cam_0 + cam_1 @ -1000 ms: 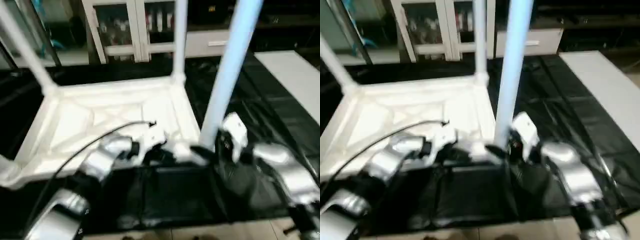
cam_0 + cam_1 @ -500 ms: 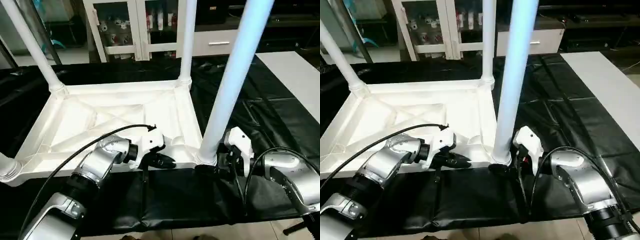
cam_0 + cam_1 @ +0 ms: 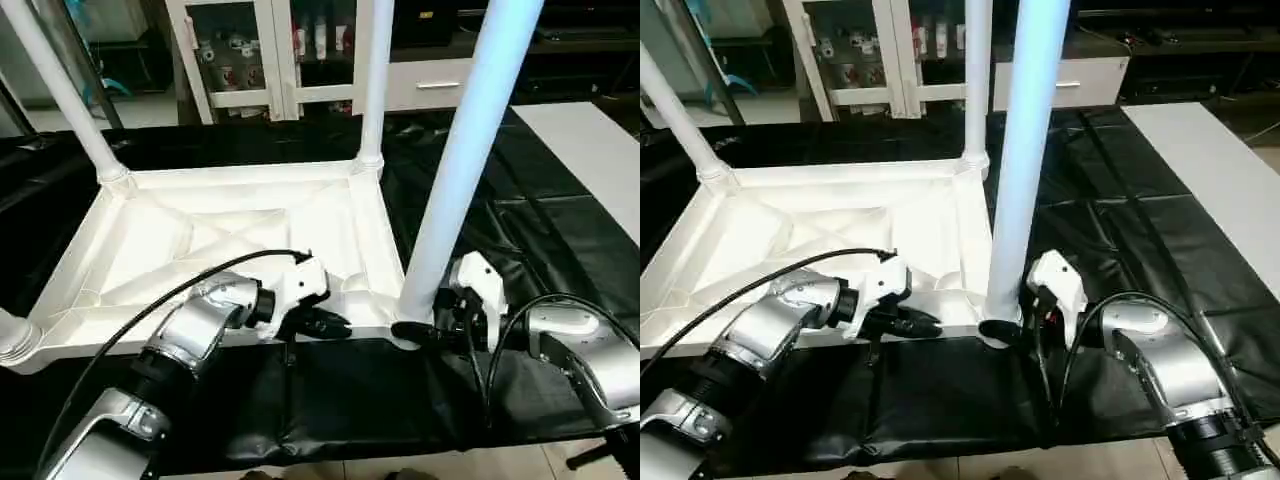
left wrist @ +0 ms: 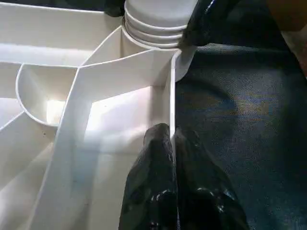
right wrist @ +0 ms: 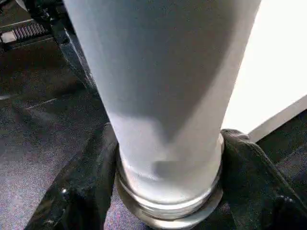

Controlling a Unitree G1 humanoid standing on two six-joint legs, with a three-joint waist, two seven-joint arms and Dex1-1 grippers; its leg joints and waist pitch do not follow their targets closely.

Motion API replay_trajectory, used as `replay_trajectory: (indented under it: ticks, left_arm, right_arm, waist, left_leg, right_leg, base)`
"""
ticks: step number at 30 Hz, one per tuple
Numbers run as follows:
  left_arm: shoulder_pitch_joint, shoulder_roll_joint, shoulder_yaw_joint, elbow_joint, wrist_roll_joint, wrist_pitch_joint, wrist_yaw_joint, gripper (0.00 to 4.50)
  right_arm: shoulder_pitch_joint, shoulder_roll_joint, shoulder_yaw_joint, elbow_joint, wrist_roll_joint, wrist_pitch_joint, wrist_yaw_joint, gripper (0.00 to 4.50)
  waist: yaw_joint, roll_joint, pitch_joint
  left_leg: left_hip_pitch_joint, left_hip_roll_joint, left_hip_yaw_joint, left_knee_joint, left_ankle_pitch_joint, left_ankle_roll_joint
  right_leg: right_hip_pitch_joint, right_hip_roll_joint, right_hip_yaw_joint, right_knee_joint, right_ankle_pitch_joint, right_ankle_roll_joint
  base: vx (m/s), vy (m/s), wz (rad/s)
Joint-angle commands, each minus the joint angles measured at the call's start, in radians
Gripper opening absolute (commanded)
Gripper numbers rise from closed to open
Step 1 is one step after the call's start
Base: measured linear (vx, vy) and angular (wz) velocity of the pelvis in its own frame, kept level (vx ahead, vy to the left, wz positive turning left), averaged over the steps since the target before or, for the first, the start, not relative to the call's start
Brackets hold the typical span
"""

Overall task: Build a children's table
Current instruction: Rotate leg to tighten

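The tabletop [image 3: 210, 250] lies upside down on the black-covered work surface [image 3: 520, 230] just ahead of both my grippers, ribbed underside facing up, its long axis running across from my left to my right. Legs stand upright in its corner sockets, their long axes pointing straight up out of the top of my head views: the far right leg [image 3: 372, 90], the far left leg [image 3: 60, 90], and the near right leg [image 3: 465, 160], which rises directly in front of my right gripper [image 5: 168, 191]. My right fingers [image 5: 72, 191] sit one on each side of that leg's base, at the ringed collar where it meets the socket; they look wrapped close around it, though I cannot tell for sure whether they press on it. My left gripper [image 4: 172, 143] is pinched on the tabletop's thin near rim, a finger on either face of the wall, short of the near right corner. A white glass-door cabinet [image 3: 270, 50] stands beyond the far edge.
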Motion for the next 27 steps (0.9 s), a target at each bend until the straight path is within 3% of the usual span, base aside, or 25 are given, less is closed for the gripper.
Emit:
replay_trajectory:
  ticks: [1, 6, 9, 10, 12, 14, 15, 18, 19, 20, 22, 24, 27]
  left_arm:
    - [-0.004, -0.003, -0.008, -0.037, -0.014, 0.001, -0.019, 0.00]
    - [0.000, -0.003, -0.012, -0.041, -0.010, 0.005, -0.017, 0.00]
    - [-0.005, -0.010, -0.011, -0.027, 0.003, 0.004, 0.008, 0.00]
    - [-0.007, -0.013, -0.011, -0.022, 0.006, 0.002, 0.016, 0.00]
    - [-0.038, -0.060, 0.000, 0.044, 0.031, -0.001, 0.101, 0.00]
    - [-0.063, -0.096, 0.007, 0.095, 0.044, 0.001, 0.159, 0.00]
    - [-0.082, -0.124, 0.014, 0.130, 0.051, 0.003, 0.204, 0.00]
    - [-0.110, -0.163, 0.027, 0.180, 0.056, 0.008, 0.266, 0.00]
    - [-0.136, -0.198, 0.047, 0.226, 0.058, 0.017, 0.341, 0.00]
    - [-0.186, -0.264, 0.087, 0.315, 0.060, 0.044, 0.489, 0.00]
    - [-0.211, -0.296, 0.115, 0.363, 0.066, 0.051, 0.567, 0.00]
    - [-0.267, -0.339, 0.148, 0.469, 0.092, 0.034, 0.736, 0.00]
    - [-0.301, -0.358, 0.164, 0.526, 0.106, 0.001, 0.818, 0.00]
  right_arm:
    - [-0.001, 0.014, 0.008, -0.015, 0.014, 0.010, 0.022, 2.74]
    - [0.002, 0.027, 0.011, -0.008, 0.005, 0.008, 0.002, 2.72]
    - [-0.028, 0.077, -0.006, 0.055, -0.047, -0.011, -0.121, 2.72]
    - [-0.034, 0.089, -0.011, 0.069, -0.056, -0.016, -0.146, 2.72]
    - [-0.084, 0.195, -0.061, 0.157, -0.082, -0.017, -0.338, 2.72]
    - [-0.115, 0.257, -0.089, 0.205, -0.091, -0.012, -0.448, 2.72]
    - [-0.130, 0.295, -0.099, 0.224, -0.084, -0.004, -0.491, 2.72]
    - [-0.151, 0.347, -0.112, 0.251, -0.078, 0.007, -0.548, 2.72]
    - [-0.172, 0.384, -0.122, 0.286, -0.092, 0.006, -0.616, 2.72]
    - [-0.222, 0.456, -0.149, 0.372, -0.106, -0.003, -0.751, 2.72]
    - [-0.252, 0.490, -0.164, 0.425, -0.116, -0.015, -0.819, 2.72]
    - [-0.324, 0.531, -0.169, 0.545, -0.180, -0.060, -0.985, 2.71]
    - [-0.376, 0.566, -0.183, 0.628, -0.194, -0.100, -1.070, 2.71]
  waist:
    - [0.000, -0.024, -0.062]
    - [-0.001, -0.024, -0.063]
    - [-0.004, -0.023, -0.062]
    - [-0.007, -0.027, -0.061]
    - [-0.024, -0.028, -0.058]
    - [-0.038, -0.026, -0.058]
    - [-0.051, -0.029, -0.056]
    - [-0.059, -0.030, -0.057]
    - [-0.060, -0.029, -0.058]
    - [-0.070, -0.027, -0.056]
    - [-0.070, -0.028, -0.058]
    - [-0.072, -0.026, -0.059]
    - [-0.072, -0.028, -0.066]
  left_leg:
    - [0.021, 0.070, -0.037, -0.086, -0.316, 0.059]
    - [0.021, 0.070, -0.037, -0.085, -0.305, 0.063]
    - [0.019, 0.069, -0.037, -0.086, -0.305, 0.056]
    - [0.017, 0.069, -0.038, -0.087, -0.308, 0.053]
    - [0.014, 0.064, -0.042, -0.089, -0.352, 0.027]
    - [0.026, 0.060, -0.044, -0.087, -0.408, -0.003]
    - [0.023, 0.058, -0.048, -0.088, -0.429, -0.013]
    - [0.024, 0.059, -0.048, -0.088, -0.439, -0.004]
    - [0.024, 0.058, -0.048, -0.087, -0.438, -0.003]
    - [0.026, 0.054, -0.045, -0.084, -0.446, -0.012]
    - [0.036, 0.051, -0.048, -0.079, -0.469, -0.025]
    - [0.024, 0.052, -0.050, -0.082, -0.443, -0.014]
    - [0.020, 0.051, -0.046, -0.081, -0.407, 0.017]
  right_leg:
    - [0.038, -0.044, 0.037, -0.070, -0.337, -0.221]
    - [0.038, -0.044, 0.037, -0.069, -0.331, -0.222]
    - [0.036, -0.043, 0.036, -0.068, -0.333, -0.223]
    - [0.037, -0.042, 0.035, -0.069, -0.339, -0.221]
    - [0.037, -0.041, 0.030, -0.072, -0.401, -0.203]
    - [0.026, -0.040, 0.028, -0.080, -0.462, -0.186]
    - [0.026, -0.041, 0.026, -0.085, -0.485, -0.175]
    - [0.025, -0.042, 0.027, -0.090, -0.482, -0.170]
    - [0.025, -0.042, 0.027, -0.088, -0.477, -0.171]
    - [0.016, -0.039, 0.027, -0.087, -0.487, -0.178]
    - [0.015, -0.040, 0.021, -0.094, -0.525, -0.172]
    - [0.022, -0.042, 0.021, -0.095, -0.492, -0.168]
    - [0.029, -0.044, 0.022, -0.093, -0.415, -0.183]
  base:
    - [0.000, 0.000, 0.00]
    - [0.000, 0.000, 0.00]
    - [0.000, 0.000, 0.00]
    - [0.000, 0.000, 0.00]
    - [0.000, 0.000, 0.00]
    - [0.000, 0.000, 0.00]
    - [0.000, 0.000, 0.00]
    - [0.000, 0.000, 0.00]
    - [0.000, 0.000, 0.00]
    - [0.000, 0.000, 0.00]
    - [0.000, 0.000, 0.00]
    - [0.000, 0.000, 0.00]
    - [0.000, 0.000, 0.00]
